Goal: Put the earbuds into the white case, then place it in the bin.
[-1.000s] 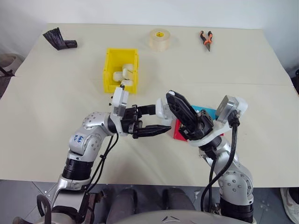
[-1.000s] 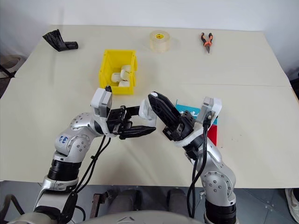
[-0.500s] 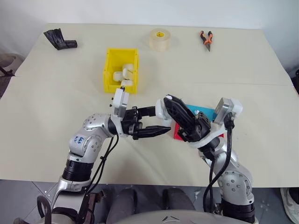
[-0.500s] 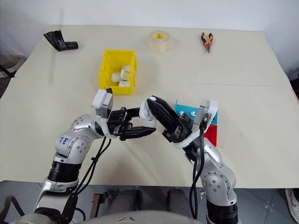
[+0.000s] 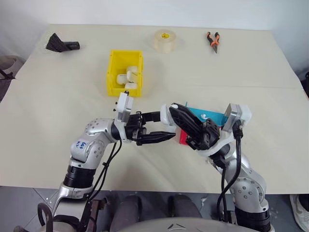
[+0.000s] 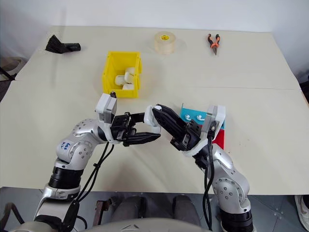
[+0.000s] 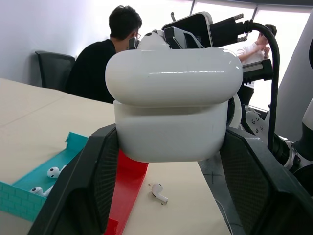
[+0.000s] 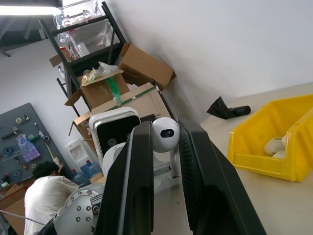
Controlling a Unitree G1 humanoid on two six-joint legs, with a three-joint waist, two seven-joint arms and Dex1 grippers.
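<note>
The left hand [image 5: 161, 126] grips the white case [image 7: 173, 103] above the counter [image 5: 58, 96]; the right hand [image 5: 175, 112], nearly closed, pinches an earbud [image 8: 165, 133]. More earbuds [image 7: 157, 192] remain out, so the yellow bin [image 5: 113, 72] comes later.

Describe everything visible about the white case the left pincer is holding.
The white case is small, glossy, smooth plastic with rounded corners. A seam runs across it under the lid, which is tipped open. The left pincer clamps its lower half between two black fingers, holding it up above the table. The right pincer reaches in right beside it; contact between them cannot be told.
</note>
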